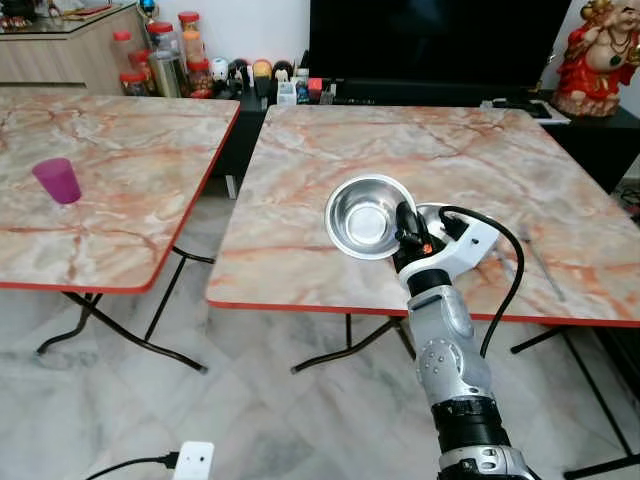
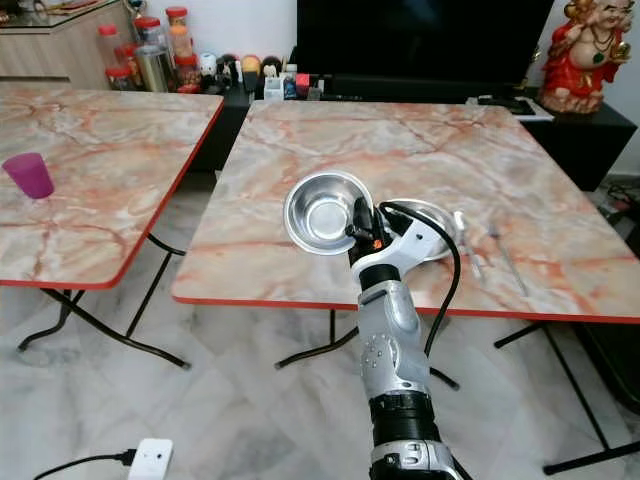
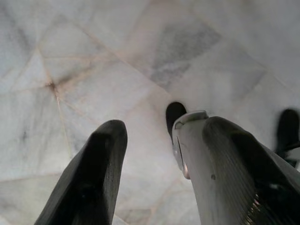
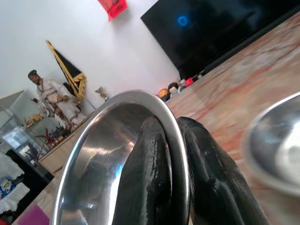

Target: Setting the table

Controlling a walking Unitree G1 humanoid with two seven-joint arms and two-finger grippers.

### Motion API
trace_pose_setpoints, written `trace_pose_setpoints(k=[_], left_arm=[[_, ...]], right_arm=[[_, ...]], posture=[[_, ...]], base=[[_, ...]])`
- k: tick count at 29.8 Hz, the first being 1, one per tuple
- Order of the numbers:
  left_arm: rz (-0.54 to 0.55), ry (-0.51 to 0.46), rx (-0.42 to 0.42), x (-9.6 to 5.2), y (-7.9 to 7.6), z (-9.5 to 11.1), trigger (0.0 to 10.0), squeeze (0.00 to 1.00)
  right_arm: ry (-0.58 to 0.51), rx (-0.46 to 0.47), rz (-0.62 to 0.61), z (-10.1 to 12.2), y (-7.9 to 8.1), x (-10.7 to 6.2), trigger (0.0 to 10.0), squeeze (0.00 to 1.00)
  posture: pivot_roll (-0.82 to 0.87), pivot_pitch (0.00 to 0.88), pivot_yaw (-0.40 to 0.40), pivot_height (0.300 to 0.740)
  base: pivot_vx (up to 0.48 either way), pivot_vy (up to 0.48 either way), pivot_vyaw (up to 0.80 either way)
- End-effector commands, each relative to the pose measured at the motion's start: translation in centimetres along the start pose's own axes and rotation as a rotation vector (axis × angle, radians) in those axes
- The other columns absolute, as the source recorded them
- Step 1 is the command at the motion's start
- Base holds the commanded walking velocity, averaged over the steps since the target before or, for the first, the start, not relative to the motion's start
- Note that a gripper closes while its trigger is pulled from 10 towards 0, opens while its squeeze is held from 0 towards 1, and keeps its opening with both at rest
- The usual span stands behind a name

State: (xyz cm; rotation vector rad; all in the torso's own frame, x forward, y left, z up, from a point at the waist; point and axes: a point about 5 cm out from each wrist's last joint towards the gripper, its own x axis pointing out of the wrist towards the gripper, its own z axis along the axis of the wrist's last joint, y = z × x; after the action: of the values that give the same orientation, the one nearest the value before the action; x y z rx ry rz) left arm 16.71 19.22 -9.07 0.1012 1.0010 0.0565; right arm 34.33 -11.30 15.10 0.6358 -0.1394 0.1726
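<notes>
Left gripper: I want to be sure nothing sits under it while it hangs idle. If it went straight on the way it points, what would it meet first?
Most likely the pale marble floor; the left gripper points down at bare tiles, fingers apart.

Silver right arm [image 1: 448, 345], black wrist cuff, looping black cable [image 1: 505, 290], glossy black claw fingers [image 4: 150, 187].

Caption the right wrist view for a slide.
Right gripper pinches a steel bowl's rim above the marbled table, second bowl beside.

A red figurine [image 1: 597, 55] stands beside a black television [image 1: 430, 40]; jars [image 1: 160, 55] cluster nearby; the left arm's white wrist mount hangs above the floor [image 1: 260, 420].
</notes>
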Motion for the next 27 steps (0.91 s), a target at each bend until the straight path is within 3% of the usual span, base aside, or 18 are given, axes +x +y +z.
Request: trace_pose_setpoints(k=[1,21,27], left_arm=[[-0.018,0.004,0.003,-0.01,-0.74,-0.15,10.0,0.0],[-0.007,-0.047,-0.059,0.03,-0.59,0.58,10.0,0.0],[-0.004,-0.045,-0.058,0.02,-0.56,0.49,10.0,0.0]], right_arm=[[-0.018,-0.007,-0.03,0.57,-0.84,-0.15,10.0,0.0],[-0.001,-0.021,-0.009,0.05,-0.18,-0.2,10.0,0.0],[0.01,-0.024,0.0,-0.27,0.12,-0.26,10.0,0.0]], posture=[[-0.01,0.0,-0.003,0.736],[0.0,0.0,-0.005,0.736],[0.0,0.0,-0.007,0.736]], base=[[0.0,-0.289,0.0],[0.0,0.0,0.0],[0.248,0.0,0.29]])
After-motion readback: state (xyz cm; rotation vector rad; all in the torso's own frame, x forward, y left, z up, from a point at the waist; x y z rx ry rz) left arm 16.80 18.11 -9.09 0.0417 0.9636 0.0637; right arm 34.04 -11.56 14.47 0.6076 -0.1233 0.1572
